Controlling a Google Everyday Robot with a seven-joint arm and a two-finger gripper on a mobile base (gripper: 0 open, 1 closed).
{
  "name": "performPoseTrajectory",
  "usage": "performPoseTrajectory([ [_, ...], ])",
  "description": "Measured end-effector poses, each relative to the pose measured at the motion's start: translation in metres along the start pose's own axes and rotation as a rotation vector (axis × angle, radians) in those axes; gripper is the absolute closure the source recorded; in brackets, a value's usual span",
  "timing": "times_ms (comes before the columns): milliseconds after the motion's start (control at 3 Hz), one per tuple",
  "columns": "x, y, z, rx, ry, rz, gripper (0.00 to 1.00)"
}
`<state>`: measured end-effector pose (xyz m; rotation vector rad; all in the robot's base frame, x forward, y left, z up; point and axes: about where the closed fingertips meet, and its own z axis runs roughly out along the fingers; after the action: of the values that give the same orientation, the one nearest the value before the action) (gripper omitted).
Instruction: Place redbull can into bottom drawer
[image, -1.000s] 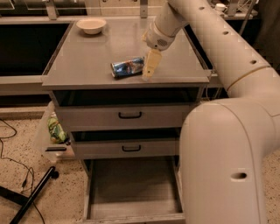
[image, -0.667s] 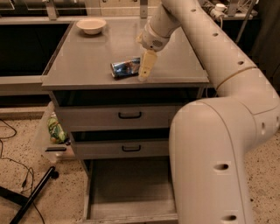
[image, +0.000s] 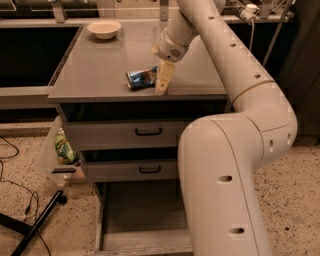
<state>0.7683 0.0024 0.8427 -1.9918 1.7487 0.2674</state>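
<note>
**Entry 1: pincer** (image: 162, 86)
- Location: low over the surface (image: 95, 75), at the end of the redbull can (image: 141, 78) nearer the arm (image: 240, 80). It is either touching that end or just beside it; which cannot be told.
- State: cannot tell whether it is spread or pressed together. It is not seen to be pinching anything.
- Change: a second ago it hung higher and clear of the can, off that same end. It now stands lower and closer in, and the arm leans further across the cabinet.

**Entry 2: redbull can**
- Location: lying on its side on the surface, near the front edge.
- Change: none worth recording. It lies much where it did a second ago and has not been lifted.

**Entry 3: bottom drawer** (image: 135, 212)
- Location: lowest of the stack, below the two shallower drawers (image: 120, 135).
- State: pulled out, with its floor bare where visible. One side is hidden behind the robot's body.

**Entry 4: bowl** (image: 104, 29)
- Location: far corner of the surface, well apart from the can.

**Assessment**
- The approach looks to be closing, but no grasp has been made.
- Gripping, lifting and carrying the can down past the front edge into the bottom drawer all remain to be done.
- Hazard: the can is round and lies near the edge, so a nudge to its end may roll or skid it off.
</note>
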Motion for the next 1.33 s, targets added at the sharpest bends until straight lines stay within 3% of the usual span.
performPoseTrajectory([
  [333,0.0,-0.0006,0.0001,0.0,-0.001,0.0,0.19],
  [1333,-0.0047,0.0004,-0.0054,0.017,-0.005,-0.005,0.88],
])
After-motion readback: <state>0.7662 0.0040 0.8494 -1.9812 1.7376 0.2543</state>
